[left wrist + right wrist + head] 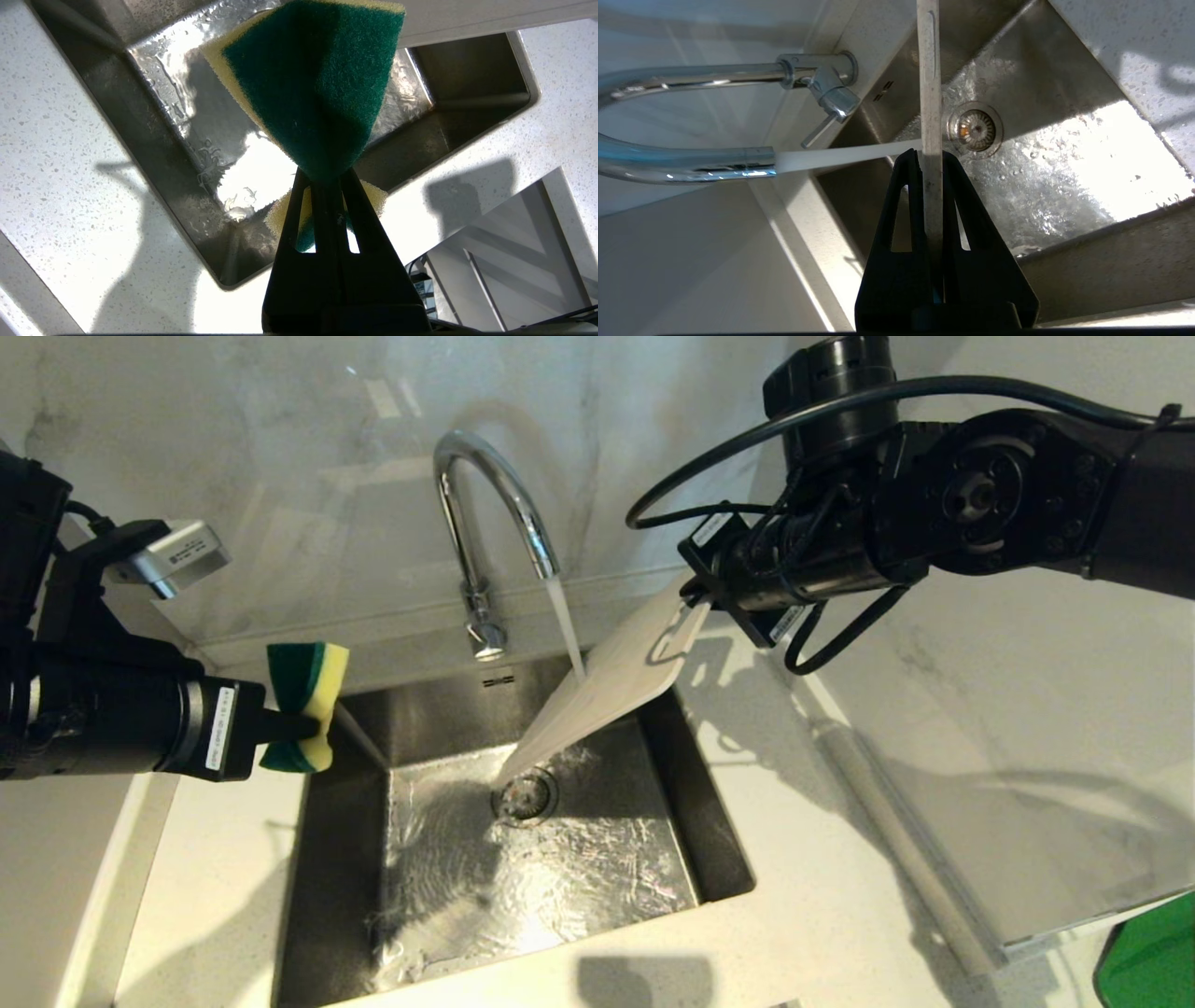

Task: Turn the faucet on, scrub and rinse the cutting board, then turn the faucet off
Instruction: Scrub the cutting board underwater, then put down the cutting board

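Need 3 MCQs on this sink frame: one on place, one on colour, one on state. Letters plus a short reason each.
1. Where does the water stream from the faucet land?
A. Straight into the drain
B. On the tilted cutting board
C. On the counter

2. What colours is the sponge?
A. Green and yellow
B. Pink and white
C. Plain blue

3. How does the right gripper stand?
A. Open above the faucet
B. Shut on the sponge
C. Shut on the cutting board

Answers:
1 B: in the head view the stream ends on the board's face, held slanting over the sink.
2 A: the left wrist view shows a green scrub face on yellow foam.
3 C: the right wrist view shows its fingers clamped on the board's edge; the left gripper has the sponge, off to the sink's left.
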Controlling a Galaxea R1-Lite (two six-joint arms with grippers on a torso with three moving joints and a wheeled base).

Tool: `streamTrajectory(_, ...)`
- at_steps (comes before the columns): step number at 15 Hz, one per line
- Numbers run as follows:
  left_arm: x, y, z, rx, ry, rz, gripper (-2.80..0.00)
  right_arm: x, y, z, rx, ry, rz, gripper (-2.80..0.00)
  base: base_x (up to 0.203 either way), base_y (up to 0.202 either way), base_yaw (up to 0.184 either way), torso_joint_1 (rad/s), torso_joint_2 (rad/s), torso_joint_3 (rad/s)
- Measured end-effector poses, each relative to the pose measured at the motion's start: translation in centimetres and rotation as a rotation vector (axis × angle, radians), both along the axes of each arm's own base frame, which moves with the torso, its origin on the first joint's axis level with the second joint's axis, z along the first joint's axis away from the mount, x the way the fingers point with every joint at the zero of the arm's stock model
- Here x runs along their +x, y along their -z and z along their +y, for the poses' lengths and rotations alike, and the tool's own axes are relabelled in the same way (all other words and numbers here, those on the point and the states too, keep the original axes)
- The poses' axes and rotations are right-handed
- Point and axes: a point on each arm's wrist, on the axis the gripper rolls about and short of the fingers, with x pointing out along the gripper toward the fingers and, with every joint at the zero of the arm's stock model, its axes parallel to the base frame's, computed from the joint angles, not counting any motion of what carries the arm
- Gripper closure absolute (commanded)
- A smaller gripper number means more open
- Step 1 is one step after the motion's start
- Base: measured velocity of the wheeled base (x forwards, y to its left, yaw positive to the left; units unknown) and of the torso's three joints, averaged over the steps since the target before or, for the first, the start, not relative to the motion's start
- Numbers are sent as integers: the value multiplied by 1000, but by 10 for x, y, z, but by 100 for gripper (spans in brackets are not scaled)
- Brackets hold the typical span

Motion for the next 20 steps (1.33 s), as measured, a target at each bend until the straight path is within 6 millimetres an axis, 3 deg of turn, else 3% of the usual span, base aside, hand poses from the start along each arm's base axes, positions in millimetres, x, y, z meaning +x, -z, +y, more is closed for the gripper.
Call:
streamTrajectory(5,-1,1,1,1,0,2,0,-5,-3,-2,17,-7,10,0,0,0,0,0,0,0)
streamTrajectory(8,-1,1,1,0,0,2,0,-17,0,-8,-107,-39,68,0,0,0,0,0,0,0)
streamTrajectory(12,-1,0,0,-6,5,-1,0,-44,-12,-21,-208,-77,83,0,0,0,0,0,0,0)
streamTrajectory(20,-2,-1,-5,-12,31,-2,0,-119,-38,-58,-263,-95,144,0,0,0,0,0,0,0)
